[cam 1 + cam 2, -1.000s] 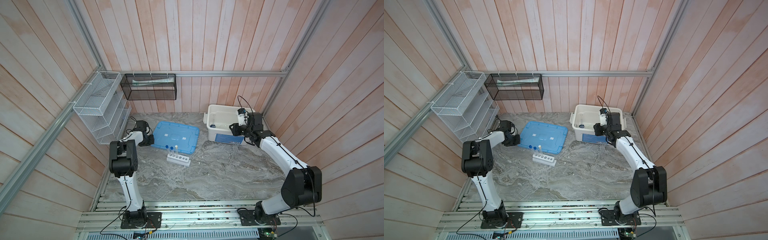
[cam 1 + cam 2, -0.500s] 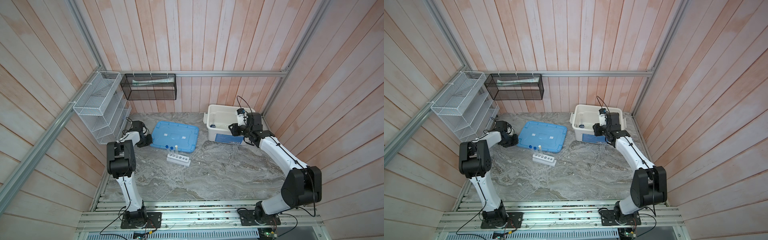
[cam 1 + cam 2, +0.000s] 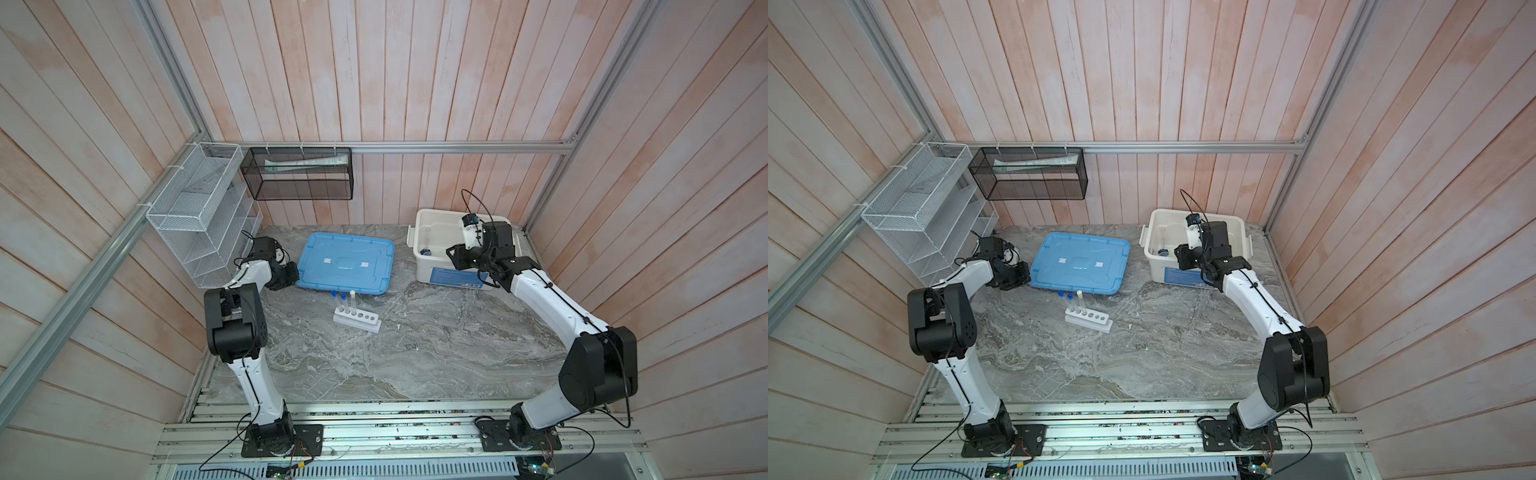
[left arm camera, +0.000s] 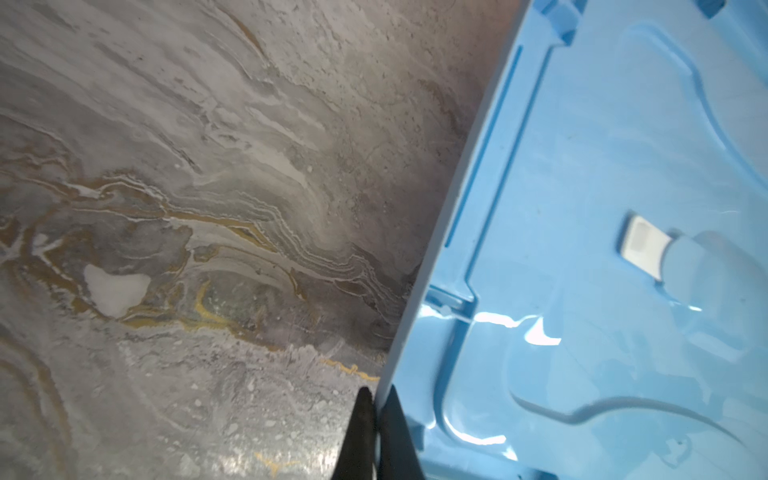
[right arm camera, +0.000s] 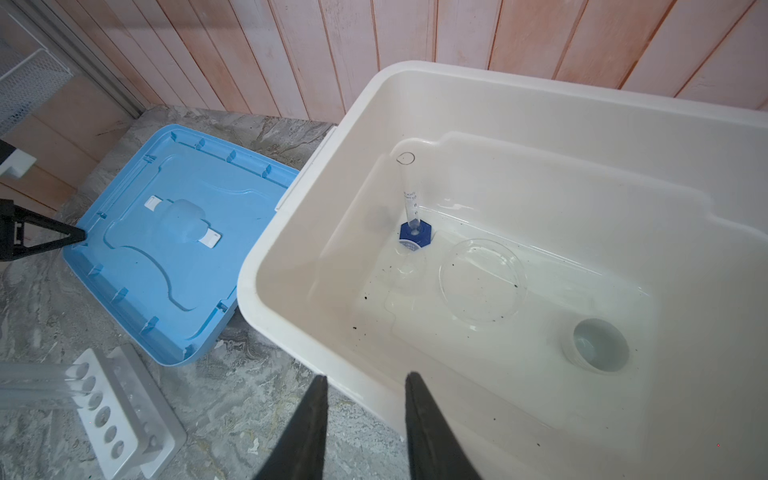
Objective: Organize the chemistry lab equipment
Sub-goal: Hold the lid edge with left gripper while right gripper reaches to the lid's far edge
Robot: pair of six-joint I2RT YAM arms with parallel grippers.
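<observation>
White bin (image 5: 540, 108), far right: holding the small measuring tube on a blue base (image 5: 415, 235), printed scale unreadable, a clear round dish (image 5: 482, 282) and a small clear cup (image 5: 598, 345); all likely light, slippery, breakable.

Rack (image 3: 357, 321), centre: carrying three capped tubes (image 3: 343, 302), best pinched mid-shaft.

Right gripper (image 5: 365, 382): hovering part-open, empty.

Left gripper (image 4: 374, 399): closed on the blue lid's edge, lifting it.

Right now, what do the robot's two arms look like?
Both arms have white tube-shaped links, chunky black joints and thin black cables along them. The left end effector and the right end effector each end in two black, pointed, wedge-shaped fingers.
</observation>
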